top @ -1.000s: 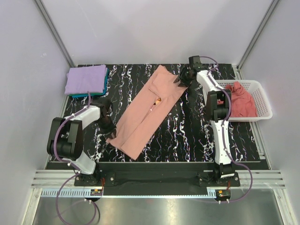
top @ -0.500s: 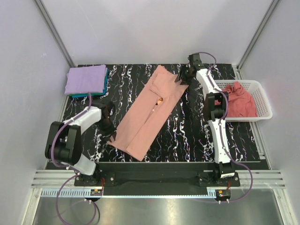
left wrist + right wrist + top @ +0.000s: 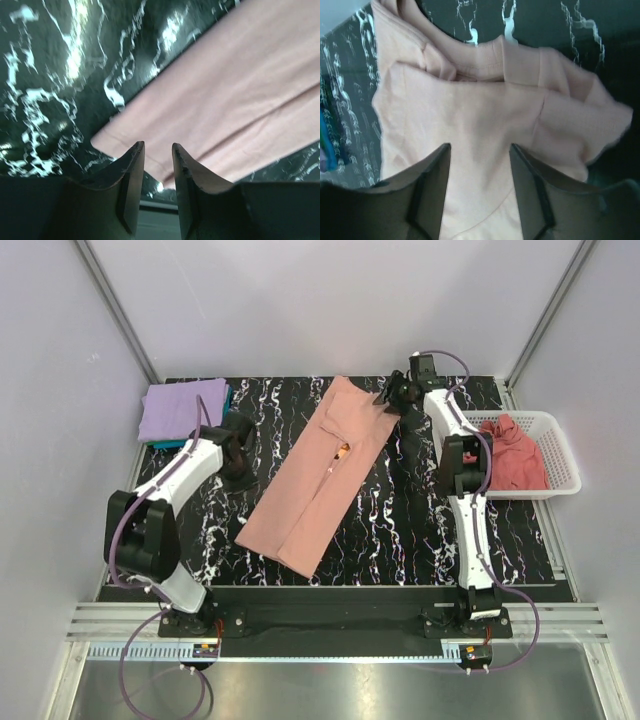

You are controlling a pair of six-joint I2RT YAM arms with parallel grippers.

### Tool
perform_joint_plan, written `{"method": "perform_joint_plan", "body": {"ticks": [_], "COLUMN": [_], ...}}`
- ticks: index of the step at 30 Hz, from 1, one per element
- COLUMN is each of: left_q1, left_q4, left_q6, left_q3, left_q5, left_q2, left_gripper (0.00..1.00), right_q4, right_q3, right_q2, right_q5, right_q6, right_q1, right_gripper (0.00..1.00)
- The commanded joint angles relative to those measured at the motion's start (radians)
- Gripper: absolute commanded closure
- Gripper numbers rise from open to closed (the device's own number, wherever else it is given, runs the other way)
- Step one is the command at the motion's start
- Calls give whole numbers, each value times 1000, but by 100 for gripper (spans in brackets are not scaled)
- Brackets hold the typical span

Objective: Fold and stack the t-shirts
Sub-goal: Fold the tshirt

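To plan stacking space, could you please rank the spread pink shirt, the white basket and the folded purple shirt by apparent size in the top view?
Largest: the spread pink shirt.
Next: the white basket.
Smallest: the folded purple shirt, somewhat smaller than the basket.

Lab cell: white panels (image 3: 330, 300), aluminium frame (image 3: 115, 310)

Folded t-shirts (image 3: 183, 410) lie left, spread t-shirt (image 3: 318, 475) centre, basket (image 3: 535, 417) right.
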Motion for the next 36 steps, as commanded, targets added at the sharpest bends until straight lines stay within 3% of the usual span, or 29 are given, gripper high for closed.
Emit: {"method": "perform_joint_plan", "body": {"ticks": [1,3,4,8,14,21,30,36], "left_q1": [60,63,63,61,61,37,-42,-74], "left_q4": [4,25,31,74,105,154,165,105], "left_q6": [108,134,138,152,169,129,30,-27], "left_q3": [12,3,-6,-55,-149,-235,-279,-270], "left_q5": [-21,0,12,52,52,94,141,111], "left_q2": [56,79,89,113,132,124,142,115], "left_gripper": [65,66,66,66,66,66,65,65], "right_q4": [128,197,202,279,381,281,-43,-72], "right_q3": [-208,-300,-334,-492,-643,-611,-286,-196], "right_q2": [-235,-315,-331,-381,-389,-318,-141,-98], "right_q5": [28,17,22,-9,10,68,103,114], "right_q6": [188,268,292,382,488,412,148,61], "right_q1": [-3,7,13,61,102,102,93,61], "right_gripper": [45,51,61,86,100,100,100,100]}}
